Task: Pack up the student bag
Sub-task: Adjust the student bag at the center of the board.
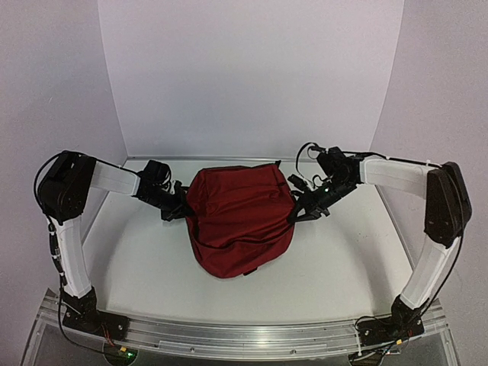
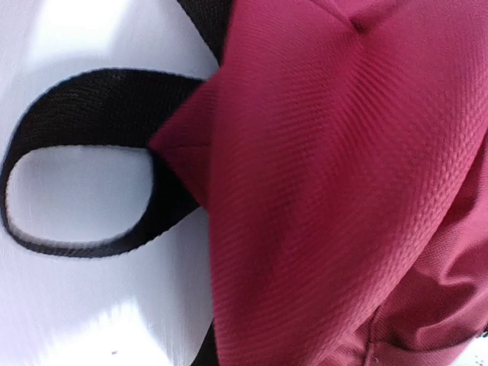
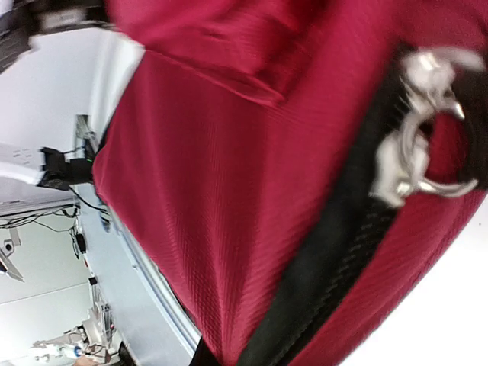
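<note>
Pale panels (image 1: 252,76) are walling in the scene at the back and on both sides, filling the upper half of the top view. Below them a white counter (image 1: 152,267) is spreading across the frame, with an aluminium rail (image 1: 244,335) running along its bottom edge. The student bag (image 1: 240,221) is lying in the middle of the counter as a dark red mound. The two arms are reaching in toward it from the left and right of the frame. The left tool (image 1: 180,207) is sitting closed against the bag's left edge and the right tool (image 1: 299,212) is sitting closed against its right edge. Whether either is pinching fabric cannot be told. In the left wrist view a black strap loop (image 2: 76,99) is lying flat on the counter at the left. In the right wrist view a black zipper (image 3: 335,252) is crossing the red fabric, with silver pulls (image 3: 412,152) hanging at the upper right.
</note>
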You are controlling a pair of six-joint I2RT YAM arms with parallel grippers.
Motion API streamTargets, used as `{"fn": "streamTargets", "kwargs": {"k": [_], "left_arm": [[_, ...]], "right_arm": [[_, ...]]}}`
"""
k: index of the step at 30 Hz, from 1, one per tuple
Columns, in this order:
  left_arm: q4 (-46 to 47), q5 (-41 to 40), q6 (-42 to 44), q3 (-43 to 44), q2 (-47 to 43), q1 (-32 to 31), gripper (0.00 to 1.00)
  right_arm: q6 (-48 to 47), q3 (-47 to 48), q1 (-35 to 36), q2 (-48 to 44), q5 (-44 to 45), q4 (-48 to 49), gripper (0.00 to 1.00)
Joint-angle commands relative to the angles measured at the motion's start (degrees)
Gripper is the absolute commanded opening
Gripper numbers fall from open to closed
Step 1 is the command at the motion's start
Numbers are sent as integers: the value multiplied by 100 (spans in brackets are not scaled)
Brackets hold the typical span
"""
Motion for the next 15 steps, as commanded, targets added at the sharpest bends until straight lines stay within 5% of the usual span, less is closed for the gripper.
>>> {"fn": "streamTargets", "kwargs": {"k": [1,4,6,10,15], "left_arm": [[-531,-643,605,845,239,470,0],[-694,-571,867,1041,127,463,1],[-731,-473,1031,900,-196,423,13],[-1052,-690,1610,284,-1248,131,46],[-1669,-606,2248,-517,-2718,-316,62]], "right_arm": [[158,-96,-81,-622,-344,-318,0],[76,-122,-81,-383,-321,-307,0],[-15,-178,-83,-143,-252,-310,3],[-419,-158,-84,-40,-32,-498,47],[-1428,-406,-83,-904,482,-666,63]]}}
